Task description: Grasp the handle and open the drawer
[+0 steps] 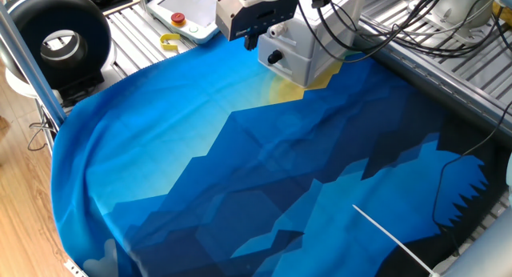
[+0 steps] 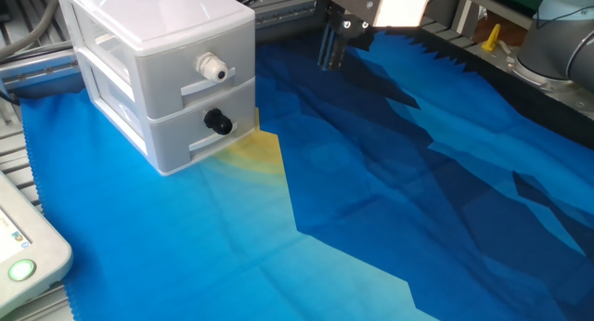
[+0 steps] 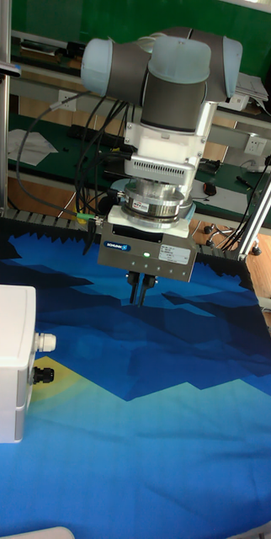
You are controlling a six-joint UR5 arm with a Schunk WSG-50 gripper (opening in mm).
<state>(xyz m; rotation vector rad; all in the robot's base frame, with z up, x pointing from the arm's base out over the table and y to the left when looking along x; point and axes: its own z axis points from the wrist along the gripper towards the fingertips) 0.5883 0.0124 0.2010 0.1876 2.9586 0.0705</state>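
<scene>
Hovering with its two dark fingers pressed together on nothing, our silver two-finger gripper (image 3: 140, 294) is waiting well apart at three o'clock of the small round black knob (image 3: 40, 373) on the pale grey-white plastic drawer unit (image 2: 153, 75), whose front is facing us, presumably to line up first.

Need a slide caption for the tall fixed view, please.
Closed two-finger gripper hovers over blue cloth, apart from the small black knob.
</scene>
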